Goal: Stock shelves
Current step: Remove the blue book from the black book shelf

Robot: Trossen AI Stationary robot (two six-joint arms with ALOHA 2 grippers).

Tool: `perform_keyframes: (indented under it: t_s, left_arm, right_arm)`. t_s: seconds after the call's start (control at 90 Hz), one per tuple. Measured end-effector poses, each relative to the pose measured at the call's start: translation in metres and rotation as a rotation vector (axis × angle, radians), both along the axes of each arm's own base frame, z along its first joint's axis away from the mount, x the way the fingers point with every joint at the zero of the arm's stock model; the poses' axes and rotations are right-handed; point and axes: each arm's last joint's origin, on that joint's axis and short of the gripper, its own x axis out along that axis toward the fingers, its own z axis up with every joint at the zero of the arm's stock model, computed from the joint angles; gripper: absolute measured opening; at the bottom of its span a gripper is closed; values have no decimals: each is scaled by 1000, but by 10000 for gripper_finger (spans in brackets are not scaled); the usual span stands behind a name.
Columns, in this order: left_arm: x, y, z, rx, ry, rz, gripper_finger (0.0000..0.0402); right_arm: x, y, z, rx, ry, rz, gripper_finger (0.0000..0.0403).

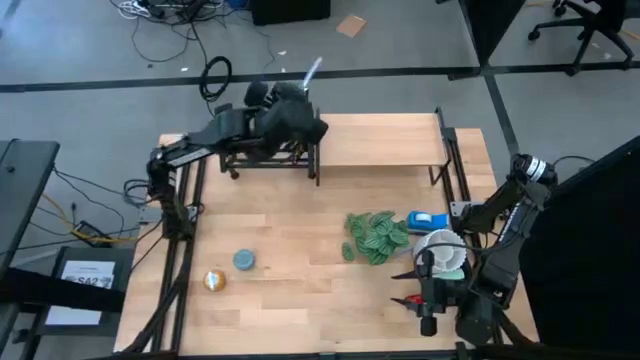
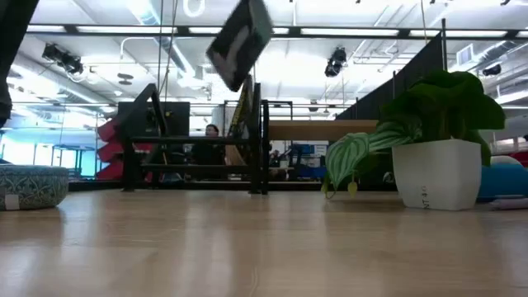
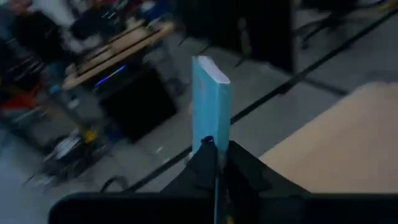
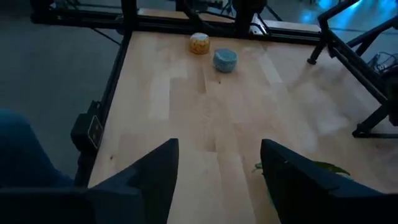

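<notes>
The stocking looks barely begun. The left tool [image 3: 214,163] is raised above the black rod rack [image 1: 270,155] at the far side of the tabletop [image 1: 300,220], its fingers clamped on the lower edge of a thin light-blue book [image 3: 210,102] that stands upright out of them; in the low view the same book [image 2: 240,43] hangs tilted in the air above the rack, so it is not yet set down. Beside the rack, the stand with the light plank top [image 1: 385,140] shows nothing resting on it. Still loose on the tabletop are a blue round container [image 1: 244,260], a yellowish round one [image 1: 214,280], a potted plant [image 1: 378,235] in a white pot, and a blue-and-white item [image 1: 430,221] just beside the plant. The right tool [image 4: 217,171] waits at the near right corner, fingers spread wide and holding nothing. By this judgement, everything but one book already in the rack remains to be shelved, the held book first.
</notes>
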Motion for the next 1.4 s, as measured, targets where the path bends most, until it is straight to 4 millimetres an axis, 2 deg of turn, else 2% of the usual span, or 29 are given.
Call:
perform_keyframes:
  t_s: [0.133, 0.233, 0.322, 0.433, 0.567, 0.656, 0.722, 0.867, 1.011, 1.122, 1.189, 1.256, 1.322, 1.4]
  left_arm:
    - [-10, -56, 4, -81, -29, -244, 0]
    - [-20, -96, -5, -231, -46, -362, 0]
    - [-24, -131, -22, -352, -67, -391, 0]
    - [-25, -171, -57, -456, -74, -377, 0]
    - [-27, -201, -121, -565, -80, -241, 0]
    - [-28, -213, -169, -623, -132, -152, 0]
    - [-27, -218, -196, -669, -218, -139, 0]
    - [-31, -222, -240, -822, -403, -188, 0]
    - [-46, -211, -276, -905, -554, -203, 0]
    - [-54, -202, -307, -944, -601, -164, 0]
    - [-56, -198, -313, -962, -638, -161, 0]
    - [-57, -198, -309, -975, -665, -188, 0]
    - [-55, -200, -293, -988, -704, -272, 0]
    - [-55, -204, -264, -1010, -767, -428, 0]
  right_arm:
    - [0, 0, 0, 0, 0, 0, 194]
    - [0, 0, 0, 0, 0, 0, 192]
    - [0, 0, 0, -9, -2, 3, 192]
    - [2, 1, 2, -10, -12, 10, 194]
    - [4, 4, 5, -11, -35, 31, 193]
    - [5, 6, 7, -14, -49, 48, 191]
    - [5, 7, 8, -11, -56, 62, 189]
    - [5, 10, 10, 4, -64, 83, 190]
    - [5, 10, 11, 5, -67, 88, 192]
    - [5, 11, 12, 13, -72, 89, 189]
    - [6, 11, 12, 12, -71, 93, 188]
    - [6, 11, 12, 19, -70, 94, 187]
    - [6, 12, 12, 15, -73, 97, 187]
    - [6, 11, 12, 7, -73, 99, 189]
